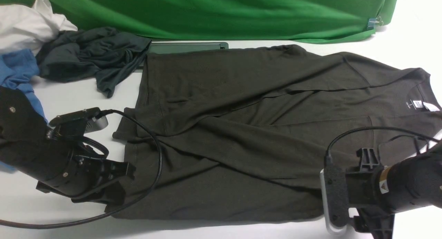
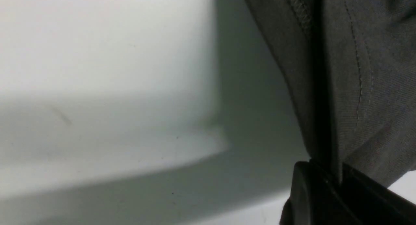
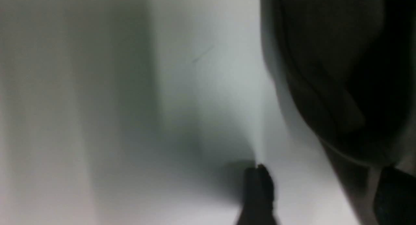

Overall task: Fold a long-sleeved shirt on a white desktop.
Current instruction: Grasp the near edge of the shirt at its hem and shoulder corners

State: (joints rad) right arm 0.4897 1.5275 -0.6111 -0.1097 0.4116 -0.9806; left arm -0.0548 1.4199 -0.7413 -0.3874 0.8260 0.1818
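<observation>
Gripping the long-sleeved shirt (image 1: 241, 128) at its near hem corner, the left pincer (image 1: 115, 183) is clenched on the cloth.

The shirt lies spread over the middle of the white surface (image 1: 69, 94), collar toward the right edge, sleeves crossed over its body. The right pincer (image 3: 325, 176) sits released at the shirt's near right corner, fingers apart. Bare room shows along the near edge, beside the hem on the left, and at the far right corner. The shirt's far edge meets a dark hatch (image 1: 188, 47) below the green backdrop (image 1: 224, 14). A teal-grey garment (image 1: 93, 56), blue shirt (image 1: 17, 69) and white cloth (image 1: 27, 25) crowd the far left corner. A black cable (image 1: 157, 152) loops over the hem.
</observation>
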